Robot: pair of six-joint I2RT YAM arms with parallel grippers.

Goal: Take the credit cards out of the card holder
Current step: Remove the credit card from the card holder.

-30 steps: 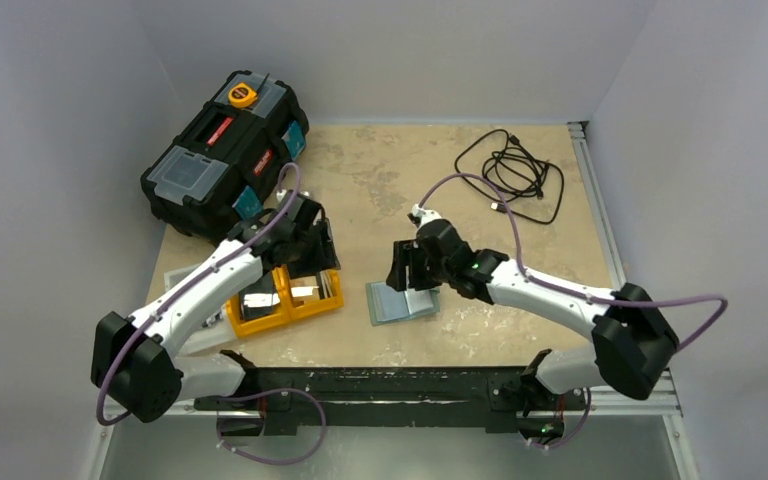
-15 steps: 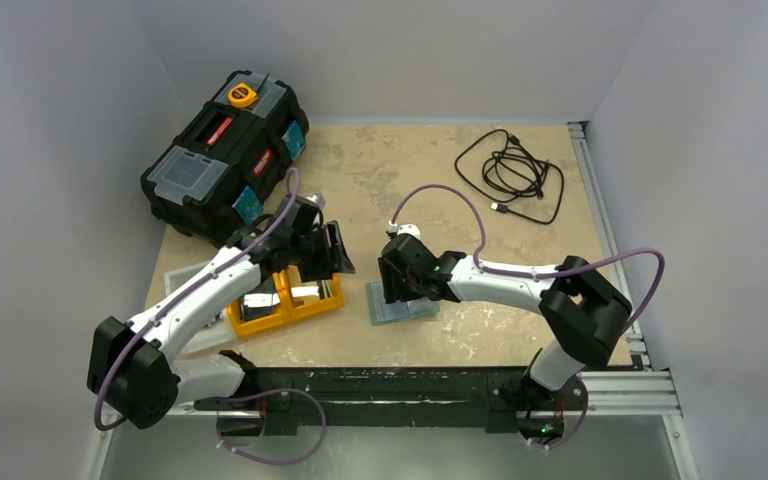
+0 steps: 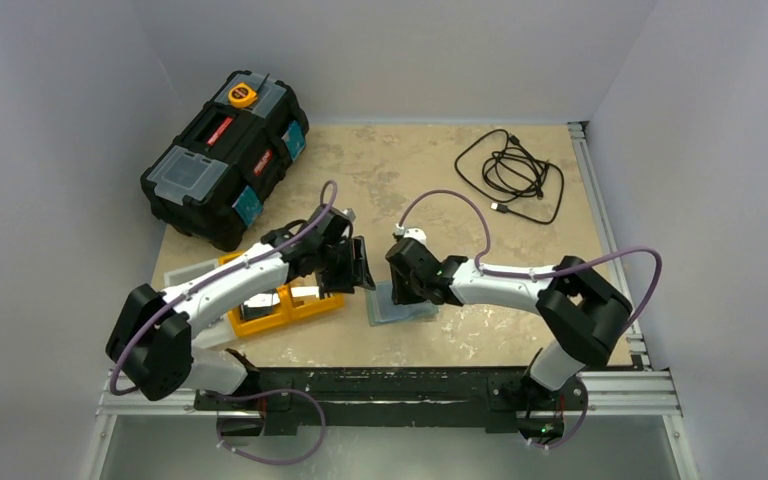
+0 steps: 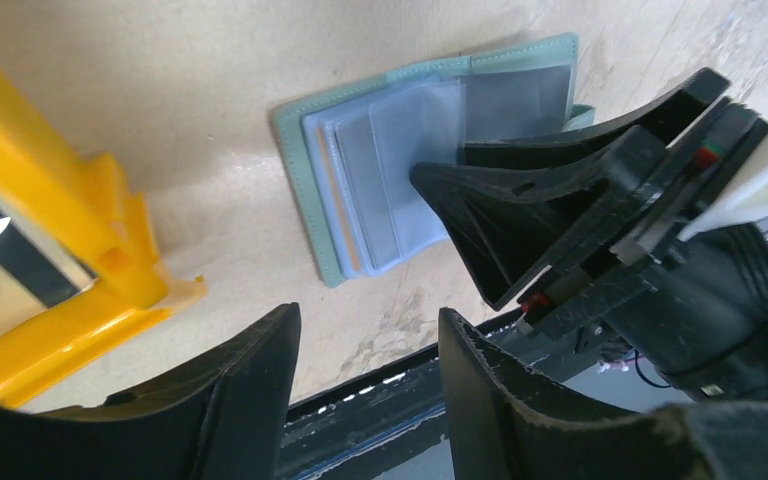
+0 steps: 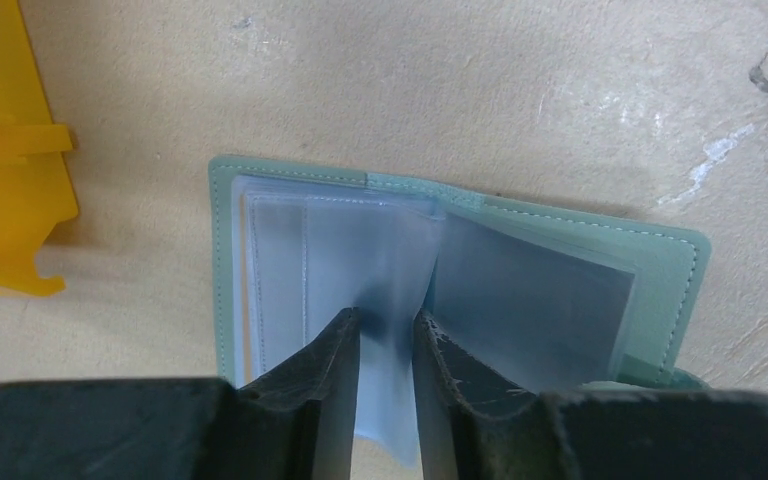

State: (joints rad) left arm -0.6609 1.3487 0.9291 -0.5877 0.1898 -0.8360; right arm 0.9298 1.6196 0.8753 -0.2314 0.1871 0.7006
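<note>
The grey-green card holder (image 3: 404, 308) lies open on the table, its pale blue sleeve pages fanned out (image 5: 222, 260) (image 4: 310, 140). Grey credit cards (image 5: 535, 290) (image 4: 360, 170) sit inside the clear sleeves. My right gripper (image 3: 405, 284) (image 5: 385, 322) stands over the middle of the holder. Its jaws are closing around one upright blue sleeve page. My left gripper (image 3: 362, 272) (image 4: 370, 325) hangs open and holds nothing, just left of the holder, between it and the orange tray.
The orange two-compartment tray (image 3: 282, 312) (image 4: 50, 250) holds pale flat items, left of the holder. A black toolbox (image 3: 225, 155) sits at the back left and a coiled black cable (image 3: 515, 175) at the back right. The table's front rail (image 4: 400, 385) is close below.
My left gripper has swung right from over the tray toward the holder. My right gripper has drawn its jaws in around a sleeve page.
</note>
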